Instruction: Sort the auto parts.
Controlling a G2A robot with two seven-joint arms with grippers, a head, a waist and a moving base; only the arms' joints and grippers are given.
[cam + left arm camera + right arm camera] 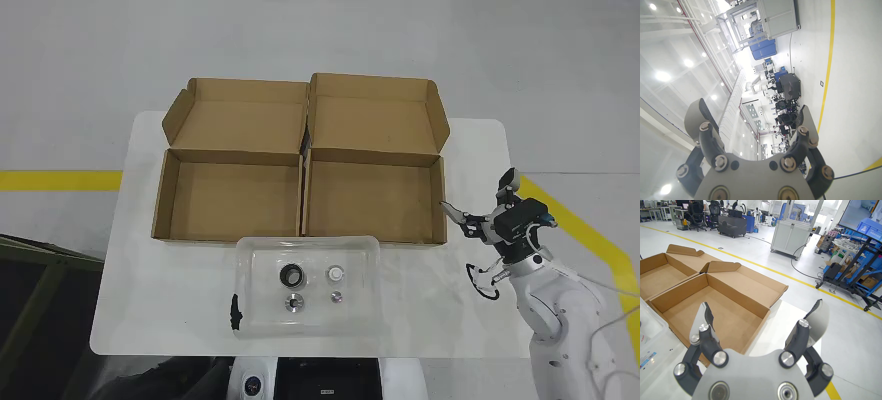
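A clear plastic tray (260, 290) sits near the table's front edge and holds several small auto parts: a dark ring (291, 275), a white round part (337, 271), a metal disc (293, 304) and a smaller metal piece (337, 296). Behind the tray stand two open cardboard boxes, the left box (228, 199) and the right box (372, 200), both empty. My right gripper (484, 208) hovers open at the table's right edge, beside the right box (719, 306). In the left wrist view my left gripper (751, 111) is open, pointing up into the room, with nothing between its fingers.
A small black object (236, 314) lies at the tray's front left corner. The white table (470, 290) has bare room right of the tray. Yellow floor lines (60, 180) run past both sides of the table.
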